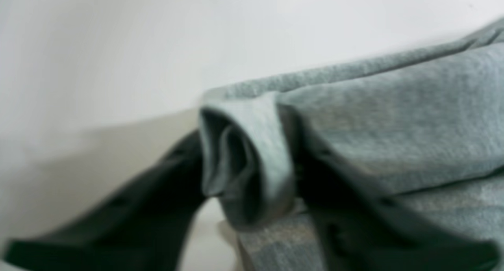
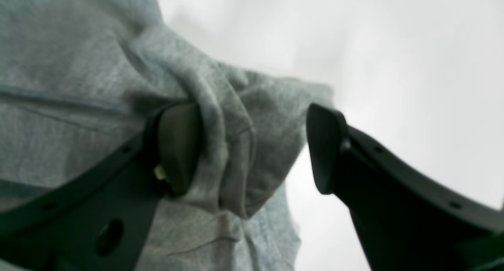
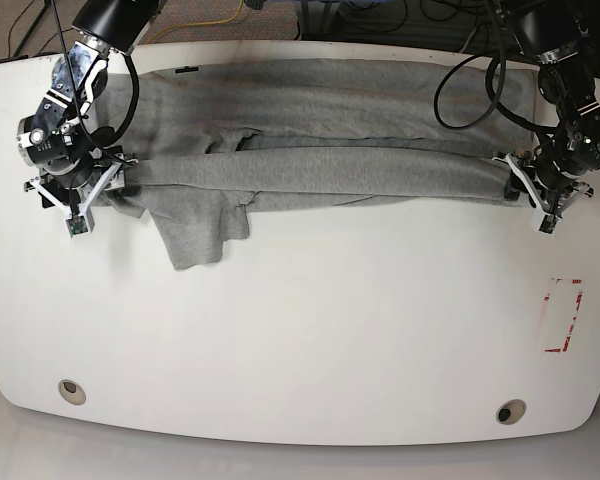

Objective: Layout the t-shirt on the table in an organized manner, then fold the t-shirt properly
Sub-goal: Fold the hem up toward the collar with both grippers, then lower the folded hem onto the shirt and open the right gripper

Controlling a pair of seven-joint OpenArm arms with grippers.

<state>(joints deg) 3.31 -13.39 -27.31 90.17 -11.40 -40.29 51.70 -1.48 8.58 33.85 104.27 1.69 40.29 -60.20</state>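
The heather-grey t-shirt (image 3: 320, 165) lies stretched in a long rumpled band across the far half of the white table (image 3: 330, 330). One flap (image 3: 195, 235) hangs toward the near side. My right gripper (image 3: 85, 195) is at the shirt's left end in the base view. Its jaws stand open around a bunched fold (image 2: 236, 145), which leans on one pad (image 2: 177, 145) and is clear of the other (image 2: 325, 145). My left gripper (image 3: 540, 195) is at the right end. Its black fingers (image 1: 157, 192) stand apart around a loose, hollow roll of cloth (image 1: 244, 164).
A red-lined rectangular mark (image 3: 562, 315) sits near the table's right edge. Two round metal grommets (image 3: 71, 391) (image 3: 511, 411) are set along the near edge. Black cables (image 3: 470, 70) loop down from the left arm at the far right.
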